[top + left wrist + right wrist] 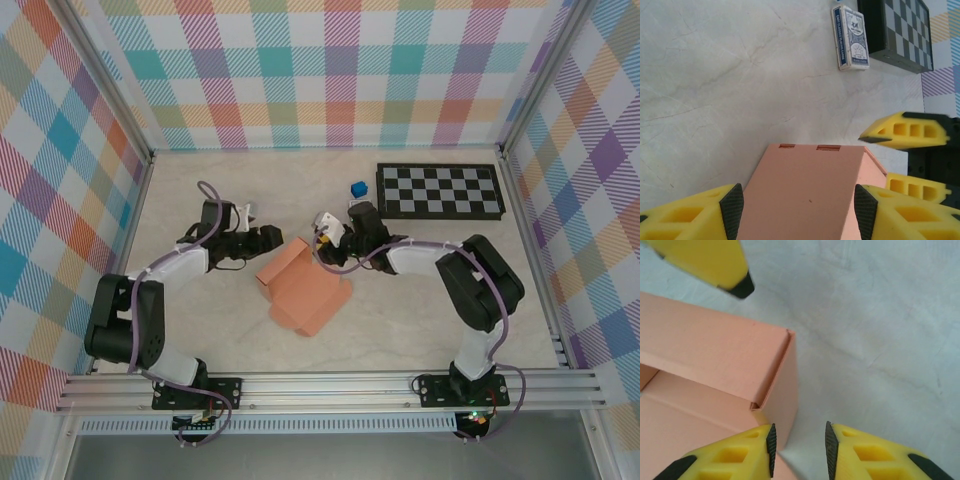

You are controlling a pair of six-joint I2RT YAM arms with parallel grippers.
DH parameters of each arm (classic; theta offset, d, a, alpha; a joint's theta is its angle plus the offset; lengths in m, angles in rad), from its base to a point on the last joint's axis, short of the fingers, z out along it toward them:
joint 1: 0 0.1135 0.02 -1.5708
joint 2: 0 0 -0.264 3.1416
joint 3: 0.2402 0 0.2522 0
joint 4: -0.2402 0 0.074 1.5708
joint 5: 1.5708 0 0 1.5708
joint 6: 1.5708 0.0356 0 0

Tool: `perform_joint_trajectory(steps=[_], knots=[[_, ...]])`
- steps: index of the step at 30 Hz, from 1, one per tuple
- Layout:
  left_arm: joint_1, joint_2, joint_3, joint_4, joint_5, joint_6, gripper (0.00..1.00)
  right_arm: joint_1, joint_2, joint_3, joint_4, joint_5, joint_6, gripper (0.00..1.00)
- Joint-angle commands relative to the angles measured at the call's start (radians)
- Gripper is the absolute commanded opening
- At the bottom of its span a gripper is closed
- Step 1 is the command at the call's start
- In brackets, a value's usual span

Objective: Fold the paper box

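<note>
The salmon-orange paper box [305, 287] lies partly folded at the middle of the table, with walls raised at its far end. My left gripper [272, 238] is at its far left corner. In the left wrist view a sloping panel of the paper box [805, 185], with two slots at its far edge, shows through the gap of my left gripper [799, 210], both pads short of it. My right gripper [325, 243] is at the far right corner. It stands open [799, 445], the box's corner wall [782, 390] beside its left pad and bare table in the gap.
A black-and-white checkerboard [440, 190] lies at the back right, with a tiny blue cube [358, 188] to its left. A blue-white card pack [850, 37] rests on the table beyond the box. Frame rails and plaid walls border the table.
</note>
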Motion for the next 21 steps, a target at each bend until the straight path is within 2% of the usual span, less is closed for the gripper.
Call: perform_joint_trajectory(steps=[1, 8, 14, 18, 21], knots=[[-0.022, 0.048, 0.014, 0.047, 0.051, -0.04, 0.62, 0.025, 0.051, 0.046, 0.014, 0.018, -0.002, 0.33], [-0.026, 0.053, -0.052, 0.148, 0.059, -0.145, 0.62, 0.058, 0.073, 0.065, 0.009, 0.047, -0.002, 0.31], [-0.02, 0.06, -0.036, 0.131, 0.021, -0.125, 0.62, 0.058, 0.025, 0.028, -0.055, 0.055, 0.008, 0.32], [-0.02, 0.075, -0.005, 0.11, 0.027, -0.109, 0.62, 0.057, -0.021, -0.063, -0.018, 0.059, 0.059, 0.33], [-0.02, 0.083, -0.003, 0.097, 0.038, -0.088, 0.62, 0.065, -0.001, -0.08, 0.081, 0.067, 0.13, 0.33]])
